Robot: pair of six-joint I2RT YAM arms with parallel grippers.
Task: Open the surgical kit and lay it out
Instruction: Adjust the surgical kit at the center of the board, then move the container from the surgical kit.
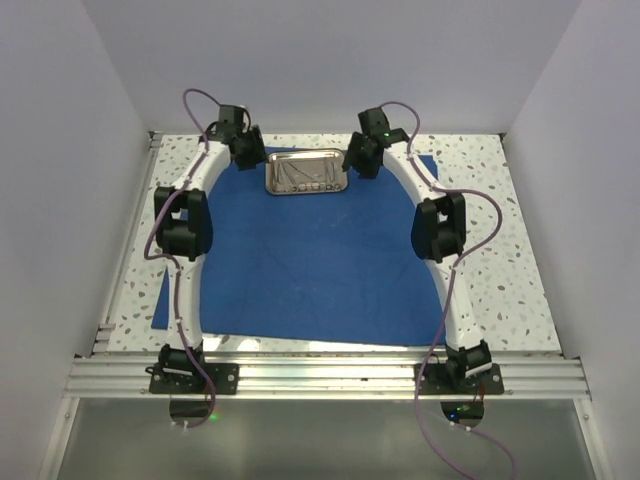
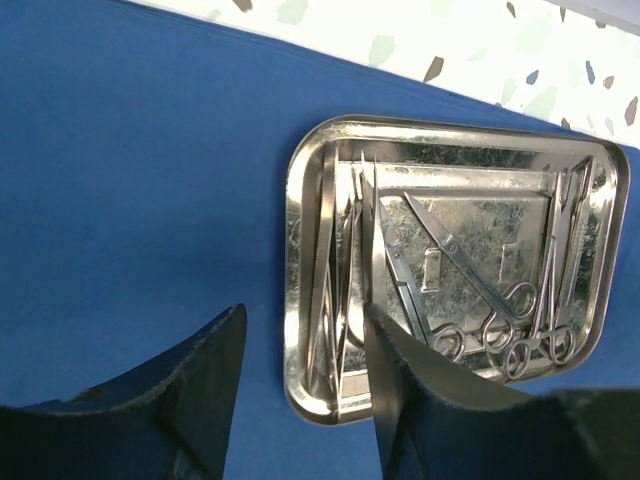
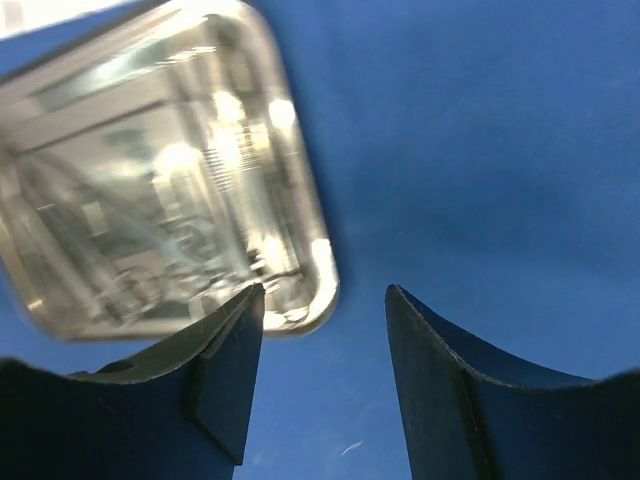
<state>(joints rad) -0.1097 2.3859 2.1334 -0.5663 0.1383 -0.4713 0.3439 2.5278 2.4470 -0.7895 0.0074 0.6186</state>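
flanking the steel tray (image 1: pixel 307 171) at the far edge of the spread blue drape (image 1: pixel 310 270), left gripper (image 2: pixel 303 330) and right gripper (image 3: pixel 325 300) hang wide apart, holding nothing. the ring-handled forceps (image 2: pixel 470 290) lie inside the tray — laying them out looks next, which calls for a narrow, precise pinch.

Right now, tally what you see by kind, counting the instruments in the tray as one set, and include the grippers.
Blue cloth: 1
Steel tray: 1
Instrument set, lying in the tray: 1
Grippers: 2, the left gripper and the right gripper, both open
Total: 5
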